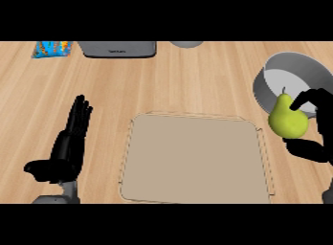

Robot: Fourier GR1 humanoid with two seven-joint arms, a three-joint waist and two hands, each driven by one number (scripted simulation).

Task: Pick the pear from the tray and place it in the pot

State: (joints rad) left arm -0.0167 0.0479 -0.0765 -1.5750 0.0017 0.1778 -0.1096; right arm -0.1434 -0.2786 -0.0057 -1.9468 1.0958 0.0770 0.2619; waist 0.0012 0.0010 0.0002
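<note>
A yellow-green pear (pixel 288 117) hangs upright in my right hand (pixel 323 125), whose fingers and thumb curl round it. The pear is to the right of the beige tray (pixel 194 162) and overlaps the near rim of the grey pot (pixel 296 72) at the upper right. The tray lies flat in the middle of the wooden counter with nothing on it. My left hand (pixel 69 139) rests open at the left, fingers straight and pointing away from me, apart from the tray.
A grey flat appliance (pixel 117 49) sits at the back edge, with a blue and orange packet (pixel 53 49) to its left. A grey round object (pixel 187 43) shows partly at the top.
</note>
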